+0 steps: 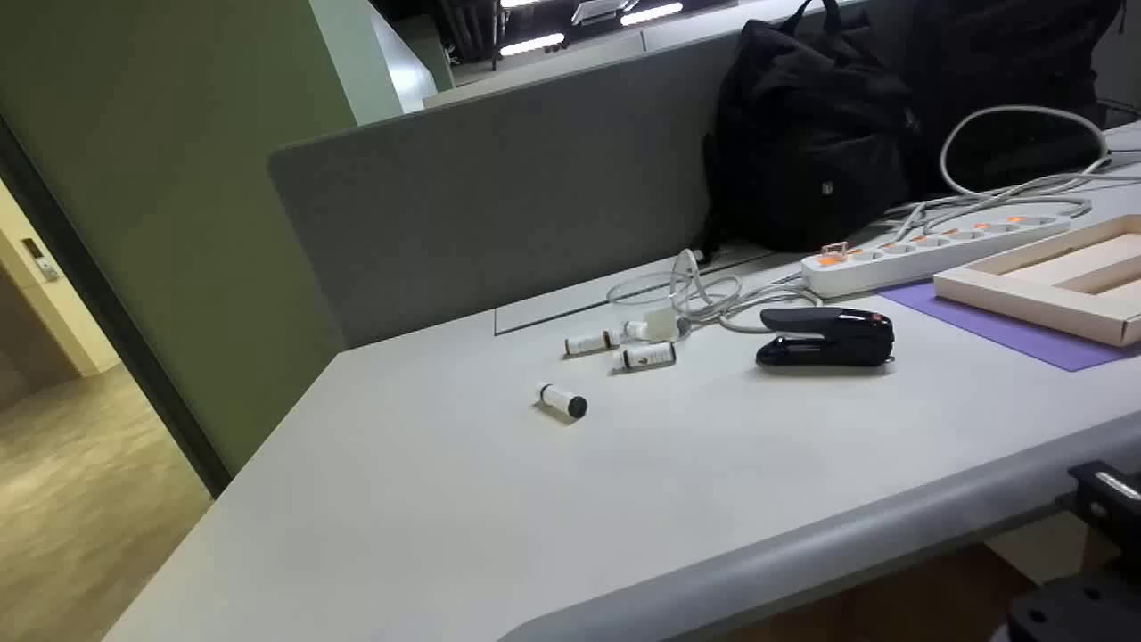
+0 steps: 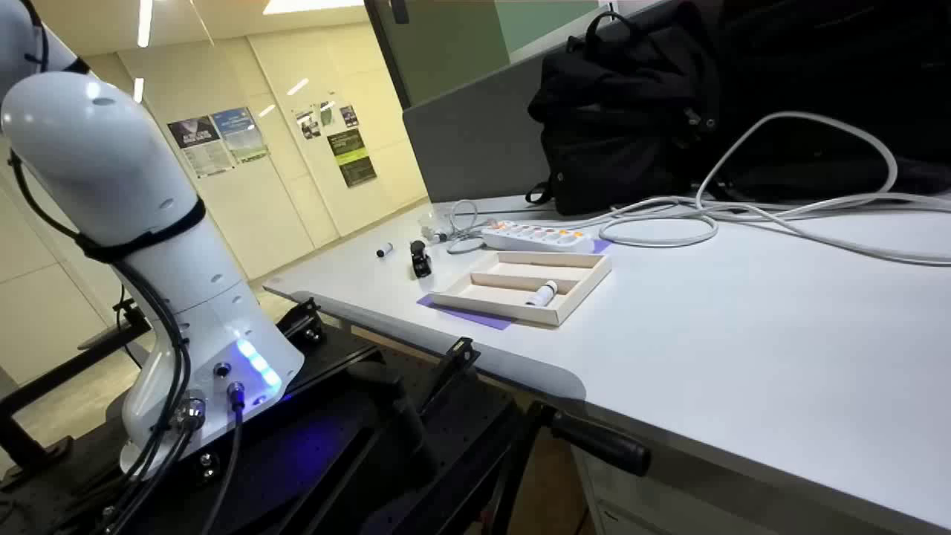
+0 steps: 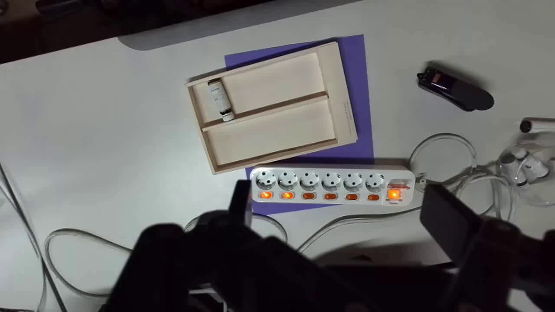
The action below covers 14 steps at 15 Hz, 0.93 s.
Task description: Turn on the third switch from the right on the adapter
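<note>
Since two little switches (image 3: 287, 195) glow orange at the end of the adapter (image 3: 331, 187) away from its big lit switch (image 3: 393, 194), I take that for the right end, so I think the third switch (image 3: 308, 196), next to them and dark, is mine. The adapter lies on the bench (image 3: 130, 143), partly on a purple sheet (image 3: 362, 104), with the wooden tray (image 3: 337, 93) just beside it, on the side away from the switches. My fingers (image 3: 448, 221) are wide apart with nothing held between them. They don't show in the exterior views, so I can't tell how high over the adapter they are. I guess I am at the reaching part, and the push is not done yet. Next I should bring my fingers together into one small poker, get it right over the third switch, and go straight down. I must miss the little switches that glow, or I could turn one off. Which half to press, I can't tell.
</note>
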Available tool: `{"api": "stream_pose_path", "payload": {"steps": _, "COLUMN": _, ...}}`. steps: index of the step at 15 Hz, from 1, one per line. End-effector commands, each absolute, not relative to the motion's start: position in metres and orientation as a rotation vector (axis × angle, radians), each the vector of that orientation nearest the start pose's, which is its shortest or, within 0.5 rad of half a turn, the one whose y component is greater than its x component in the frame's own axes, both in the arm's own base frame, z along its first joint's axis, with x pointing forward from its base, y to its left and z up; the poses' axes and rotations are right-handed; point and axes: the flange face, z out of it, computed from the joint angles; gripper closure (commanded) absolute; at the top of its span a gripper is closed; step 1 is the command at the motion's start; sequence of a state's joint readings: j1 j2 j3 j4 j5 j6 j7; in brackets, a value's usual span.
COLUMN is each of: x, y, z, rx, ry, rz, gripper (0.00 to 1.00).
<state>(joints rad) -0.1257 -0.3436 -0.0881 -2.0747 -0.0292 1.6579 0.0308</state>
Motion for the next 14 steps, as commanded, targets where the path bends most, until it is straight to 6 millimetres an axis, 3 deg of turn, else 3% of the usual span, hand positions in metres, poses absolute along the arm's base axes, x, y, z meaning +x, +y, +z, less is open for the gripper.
{"api": "stream_pose_path", "payload": {"steps": 1, "x": 0.4324, "y": -0.1017, "z": 0.5652, "rx": -3.111, "ry": 0.367, "rz": 0.115, "gripper": 0.00}}
{"api": "stream_pose_path", "payload": {"steps": 14, "x": 0.4347, "y": -0.1008, "z": 0.5645, "rx": -3.106, "ry": 0.329, "rz": 0.083, "gripper": 0.00}}
